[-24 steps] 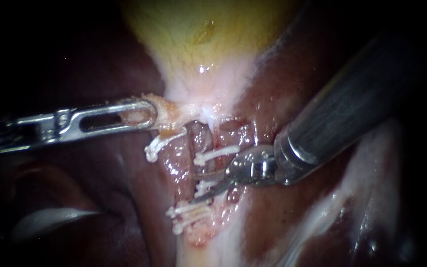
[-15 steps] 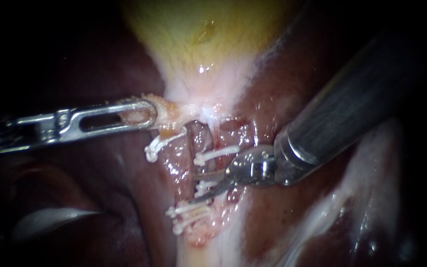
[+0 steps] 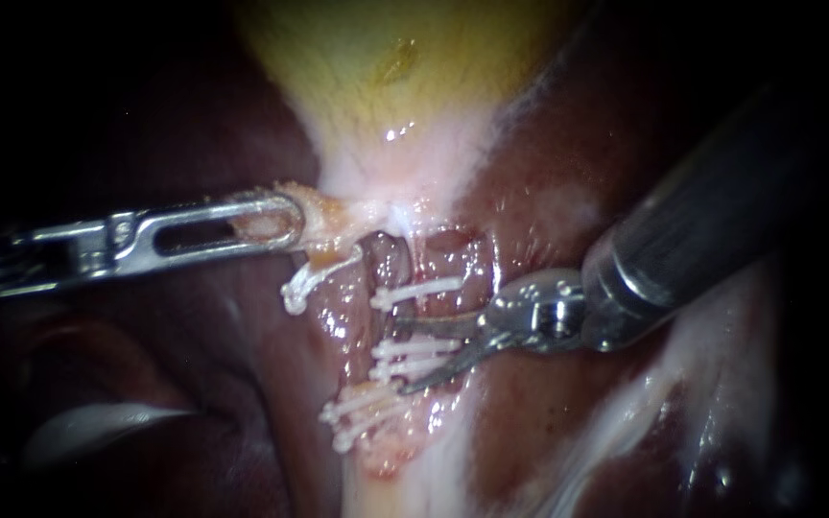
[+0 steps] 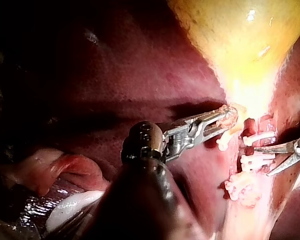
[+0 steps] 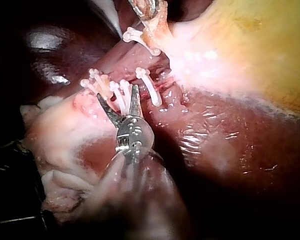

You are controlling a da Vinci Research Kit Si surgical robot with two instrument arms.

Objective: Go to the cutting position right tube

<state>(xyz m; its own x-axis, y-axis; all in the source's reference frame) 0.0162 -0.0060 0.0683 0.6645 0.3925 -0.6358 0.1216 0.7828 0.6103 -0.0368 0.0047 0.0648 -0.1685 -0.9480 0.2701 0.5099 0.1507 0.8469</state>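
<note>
Between the two thin, curved metal blades of my right instrument [image 3: 405, 355], spread in a narrow V, the endoscope shows the right tube [image 3: 453, 264]. It is a wet, reddish cord crossed by white ribbed clips [image 3: 414, 347]. Two of those clips lie in the gap and nothing is gripped. Well beyond the blade tips, the slotted steel jaws of my left instrument [image 3: 275, 223] are closed on a pale orange tag of the glossy yellow gallbladder [image 3: 386, 58].

From the left wrist, those closed jaws pinch the tag ahead of a dark, rounded shaft. The smooth, dark red liver [image 4: 140, 65] spreads beside it, where the endoscope gives only shadow.

From the right wrist, my open blades straddle the clips [image 5: 121, 97], with frayed whitish tissue beside them.
</note>
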